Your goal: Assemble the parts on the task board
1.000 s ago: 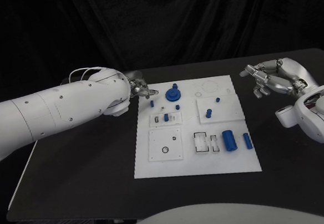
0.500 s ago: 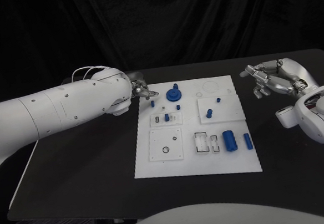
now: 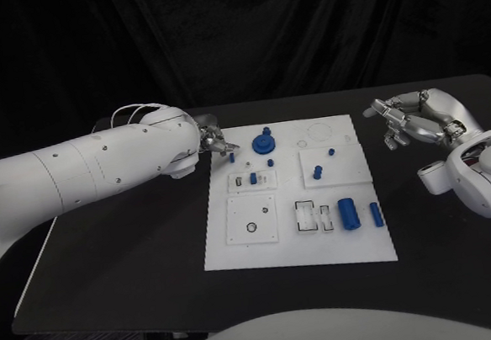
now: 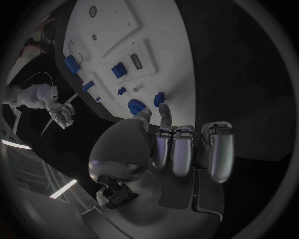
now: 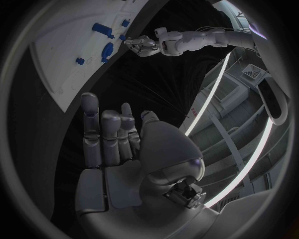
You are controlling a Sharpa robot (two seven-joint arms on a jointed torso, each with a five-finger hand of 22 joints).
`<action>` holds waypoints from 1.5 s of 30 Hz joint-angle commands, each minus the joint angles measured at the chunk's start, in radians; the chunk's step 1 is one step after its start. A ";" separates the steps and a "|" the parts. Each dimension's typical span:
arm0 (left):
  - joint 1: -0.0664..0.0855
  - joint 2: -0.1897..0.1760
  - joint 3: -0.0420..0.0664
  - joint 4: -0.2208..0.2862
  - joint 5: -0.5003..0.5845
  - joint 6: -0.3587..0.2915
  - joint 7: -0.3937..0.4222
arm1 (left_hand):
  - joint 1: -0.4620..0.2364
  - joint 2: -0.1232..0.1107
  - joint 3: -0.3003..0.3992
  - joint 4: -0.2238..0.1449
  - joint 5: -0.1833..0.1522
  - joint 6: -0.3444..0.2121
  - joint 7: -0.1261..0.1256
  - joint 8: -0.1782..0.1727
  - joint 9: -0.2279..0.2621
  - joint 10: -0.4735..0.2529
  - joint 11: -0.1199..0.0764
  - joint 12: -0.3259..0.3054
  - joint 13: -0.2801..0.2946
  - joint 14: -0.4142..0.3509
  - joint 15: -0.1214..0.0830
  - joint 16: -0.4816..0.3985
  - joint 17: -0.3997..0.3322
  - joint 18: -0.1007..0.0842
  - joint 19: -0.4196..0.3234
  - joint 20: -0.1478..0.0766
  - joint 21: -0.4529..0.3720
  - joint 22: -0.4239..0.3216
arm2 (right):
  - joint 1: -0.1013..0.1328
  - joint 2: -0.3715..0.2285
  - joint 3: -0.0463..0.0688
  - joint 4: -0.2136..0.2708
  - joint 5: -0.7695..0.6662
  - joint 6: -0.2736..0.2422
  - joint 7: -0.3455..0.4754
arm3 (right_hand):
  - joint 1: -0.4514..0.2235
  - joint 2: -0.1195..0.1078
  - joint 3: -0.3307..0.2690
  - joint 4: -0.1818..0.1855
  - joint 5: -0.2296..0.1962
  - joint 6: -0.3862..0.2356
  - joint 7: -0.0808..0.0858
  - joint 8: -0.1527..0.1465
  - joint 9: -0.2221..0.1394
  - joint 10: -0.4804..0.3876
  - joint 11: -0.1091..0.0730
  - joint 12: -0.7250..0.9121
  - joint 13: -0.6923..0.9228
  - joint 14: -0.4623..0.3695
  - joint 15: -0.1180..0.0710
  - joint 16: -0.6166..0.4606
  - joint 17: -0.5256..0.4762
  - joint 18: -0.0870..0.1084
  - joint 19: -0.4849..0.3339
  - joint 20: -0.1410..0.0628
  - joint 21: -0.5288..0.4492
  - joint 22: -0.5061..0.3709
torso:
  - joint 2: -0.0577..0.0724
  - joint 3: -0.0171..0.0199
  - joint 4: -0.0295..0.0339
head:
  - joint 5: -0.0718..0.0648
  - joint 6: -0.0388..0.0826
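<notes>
The white task board (image 3: 299, 248) lies in the middle of the table. Near its far edge sits a blue gear (image 3: 264, 144), with a small blue peg (image 3: 233, 156) to its left. A blue cylinder (image 3: 347, 213) and a slimmer blue piece (image 3: 375, 213) lie on the near right part. My left hand (image 3: 213, 142) hovers at the board's far left corner, fingers pointing at the peg (image 4: 159, 98) and gear (image 4: 135, 105), holding nothing. My right hand (image 3: 416, 119) hangs over the table right of the board, fingers apart and empty.
Several more small blue pieces (image 3: 317, 172) stand in the board's middle blocks, next to empty slots (image 3: 308, 215) and a ring outline (image 3: 314, 134). My bulky left arm (image 3: 87, 170) lies across the table's far left. Bare black table (image 3: 123, 254) surrounds the board.
My left arm has edged toward the board, bringing the hand a little nearer the small blue peg. The right hand has stayed where it was.
</notes>
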 commanded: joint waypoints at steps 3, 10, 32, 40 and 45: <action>-0.005 0.005 0.001 -0.004 -0.004 0.025 0.011 | 0.008 0.001 -0.007 0.003 0.001 -0.010 -0.002 -0.007 0.002 0.106 0.001 0.004 0.263 0.106 -0.001 0.003 0.263 0.013 -0.006 0.002 -0.006 0.118 | -0.002 0.000 0.001 0.000 -0.004 0.010 -0.013 | 0.002 -0.001 0.002 0.001 0.005 0.002 -0.002 0.000 -0.001 -0.008 0.000 -0.003 -0.001 -0.010 0.000 -0.006 -0.001 0.006 -0.006 0.001 -0.003 -0.001 | 0.000 0.0006 0.0010 | -0.003 0.000; -0.007 0.009 0.001 -0.010 -0.004 0.031 0.016 | 0.007 0.005 -0.011 0.008 0.001 -0.023 0.003 -0.019 0.003 0.106 0.005 0.004 0.263 0.106 0.003 0.003 0.263 0.014 -0.011 0.005 -0.011 0.113 | -0.002 0.001 0.001 -0.001 -0.004 0.014 -0.014 | 0.002 -0.004 0.003 0.001 0.005 0.002 -0.002 0.000 -0.001 -0.010 0.000 -0.004 -0.002 -0.011 0.000 -0.007 -0.002 0.006 -0.006 0.001 -0.004 -0.001 | 0.001 0.0012 0.0013 | -0.005 0.000; -0.014 0.019 0.001 -0.029 -0.004 0.039 0.029 | 0.011 0.013 -0.013 0.012 0.010 -0.033 0.009 -0.043 -0.005 0.106 0.010 0.004 0.263 0.106 0.008 0.003 0.263 0.016 -0.018 0.010 -0.017 0.107 | -0.003 0.004 0.001 -0.003 -0.004 0.026 -0.024 | 0.001 -0.005 0.003 0.002 0.005 0.003 -0.002 0.000 -0.001 -0.012 0.000 -0.006 -0.005 -0.011 0.000 -0.007 -0.002 0.006 -0.007 0.001 -0.006 -0.002 | 0.000 0.0005 0.0000 | -0.003 0.000; -0.017 0.022 0.001 -0.031 -0.004 0.042 0.030 | 0.014 0.016 -0.013 0.012 0.017 -0.034 0.011 -0.053 -0.012 0.106 0.012 0.004 0.263 0.106 0.010 0.003 0.263 0.016 -0.019 0.013 -0.018 0.106 | -0.003 0.005 0.001 -0.003 -0.004 0.028 -0.026 | 0.002 -0.005 0.005 0.002 0.006 0.005 -0.003 0.001 -0.001 -0.013 0.000 -0.006 -0.006 -0.013 0.000 -0.008 -0.004 0.006 -0.008 0.001 -0.008 -0.003 | 0.001 0.0003 -0.0009 | 0.001 0.000; -0.018 0.023 0.001 -0.032 -0.004 0.044 0.032 | 0.016 0.018 -0.012 0.013 0.020 -0.034 0.012 -0.058 -0.015 0.106 0.013 0.004 0.263 0.106 0.011 0.003 0.263 0.016 -0.019 0.013 -0.019 0.106 | -0.003 0.004 0.001 -0.003 -0.004 0.029 -0.030 | 0.009 -0.008 0.011 -0.001 0.010 0.007 -0.004 0.002 -0.002 -0.016 -0.001 -0.008 -0.008 -0.013 0.000 -0.008 -0.005 0.006 -0.009 0.001 -0.009 -0.003 | 0.000 0.0003 -0.0004 | -0.002 0.000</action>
